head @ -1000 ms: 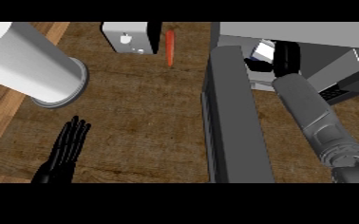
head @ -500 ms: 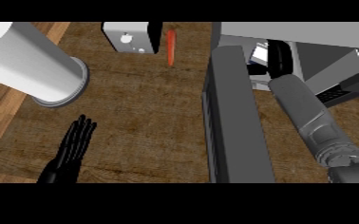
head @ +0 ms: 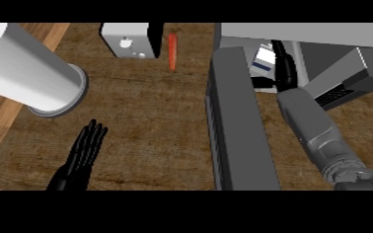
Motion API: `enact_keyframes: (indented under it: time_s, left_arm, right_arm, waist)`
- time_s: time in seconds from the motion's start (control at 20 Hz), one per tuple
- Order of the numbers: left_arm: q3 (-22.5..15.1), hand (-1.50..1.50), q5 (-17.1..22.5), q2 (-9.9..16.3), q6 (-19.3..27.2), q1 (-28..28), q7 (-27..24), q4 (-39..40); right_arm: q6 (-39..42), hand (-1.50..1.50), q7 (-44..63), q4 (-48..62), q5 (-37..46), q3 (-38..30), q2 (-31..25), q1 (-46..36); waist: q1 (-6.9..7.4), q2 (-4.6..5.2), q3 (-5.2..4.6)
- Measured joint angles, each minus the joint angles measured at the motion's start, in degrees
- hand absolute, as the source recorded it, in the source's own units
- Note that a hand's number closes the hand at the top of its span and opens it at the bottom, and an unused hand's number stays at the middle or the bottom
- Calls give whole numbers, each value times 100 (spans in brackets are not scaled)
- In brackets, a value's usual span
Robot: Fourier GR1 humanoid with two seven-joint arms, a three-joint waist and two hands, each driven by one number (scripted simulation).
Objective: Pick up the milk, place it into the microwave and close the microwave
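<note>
I see the milk carton [head: 263, 60] inside the microwave [head: 291, 34], just at 9 o'clock of my right hand [head: 282, 66], whose fingers are beside it. Its long axis looks roughly upright; I can't read its blue-banded label. The microwave door [head: 237, 123] stands open. My left hand [head: 82, 154] rests open at 7 o'clock.

Your right hand [head: 285, 69] is reaching into the microwave [head: 291, 32], with the milk [head: 263, 61] lying just left of its fingers and the inner wall [head: 331, 71] crowding its right. The open microwave door [head: 237, 123] is standing as a long barrier along the left of that forearm. Your left hand [head: 84, 153] is resting open, with bare counter [head: 149, 123] lying ahead and right, while the large white cylinder [head: 36, 76] is blocking its forward left.
</note>
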Motion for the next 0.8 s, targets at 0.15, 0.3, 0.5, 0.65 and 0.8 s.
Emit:
enact_keyframes:
  time_s: [0.15, 0.3, 0.5, 0.65, 0.8]
  left_arm:
    - [-101, -150, -62, -52, 7, 22, -12, -20]
    - [-159, -150, -134, -89, 43, 24, -1, -35]
    - [-243, -150, -245, -179, 84, -21, -43, 64]
    - [-242, -150, -239, -169, 53, -43, 16, 52]
    - [-306, -150, -325, -231, 109, -100, 88, 58]
  right_arm:
    - [228, -150, -164, -8, -167, -166, 17, 122]
    - [549, -150, -384, -20, -320, -314, -38, 303]
    - [809, -150, -627, -21, -452, -439, -9, 546]
    - [1114, -150, -850, -38, -546, -519, -8, 756]
    - [1538, -150, -974, -24, -618, -558, 28, 906]
  waist:
    - [-43, -24, -2]
    - [-101, -50, -4]
    - [-182, -87, -9]
    - [-222, -107, -11]
    - [-269, -130, -14]
